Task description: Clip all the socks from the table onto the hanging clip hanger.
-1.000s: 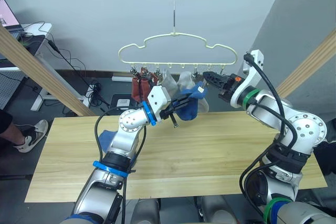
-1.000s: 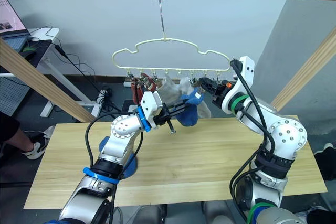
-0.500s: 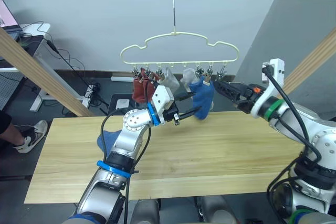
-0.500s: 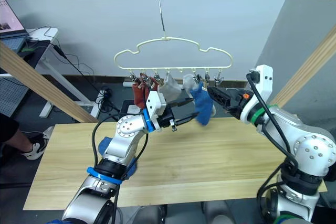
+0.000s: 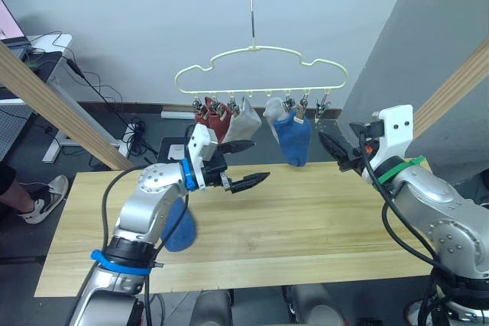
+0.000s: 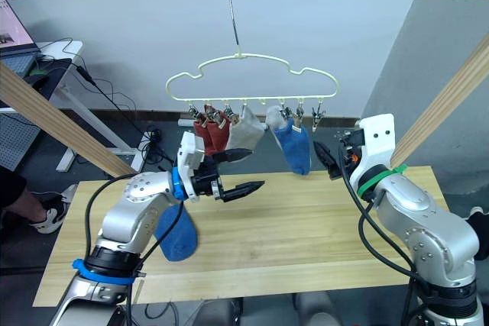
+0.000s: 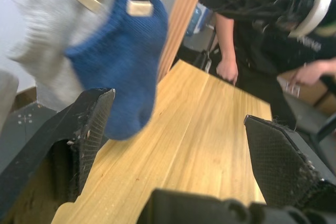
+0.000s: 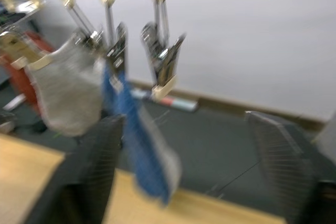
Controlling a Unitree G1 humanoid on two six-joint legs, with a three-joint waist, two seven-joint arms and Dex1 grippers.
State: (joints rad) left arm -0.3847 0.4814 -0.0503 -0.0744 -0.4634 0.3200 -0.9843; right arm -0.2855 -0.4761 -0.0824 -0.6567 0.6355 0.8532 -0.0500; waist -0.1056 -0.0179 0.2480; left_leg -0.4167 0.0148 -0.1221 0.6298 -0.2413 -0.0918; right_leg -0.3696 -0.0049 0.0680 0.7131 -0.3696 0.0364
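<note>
The pale-yellow clip hanger (image 5: 260, 66) hangs by its hook from the taped rail. Clipped along it are two rust-red socks (image 5: 208, 116), two grey socks (image 5: 244, 120) and a blue sock (image 5: 293, 140). A second blue sock (image 6: 174, 231) lies on the table (image 5: 306, 219) under my left forearm. My left gripper (image 5: 250, 163) is open and empty, left of and below the hanging blue sock (image 7: 123, 61). My right gripper (image 6: 325, 159) is open and empty too, just right of the hanger's end clips (image 8: 163, 56).
Slanted wooden legs (image 5: 53, 104) flank the table on both sides. In the left wrist view a person's hand (image 7: 228, 69) rests at the table's far edge. A desk with cables (image 5: 46, 47) stands at the back left.
My left gripper opened, let go of the blue sock and drew back to the left. The sock now hangs from its clip. My right gripper pulled back from the hanger to the right.
</note>
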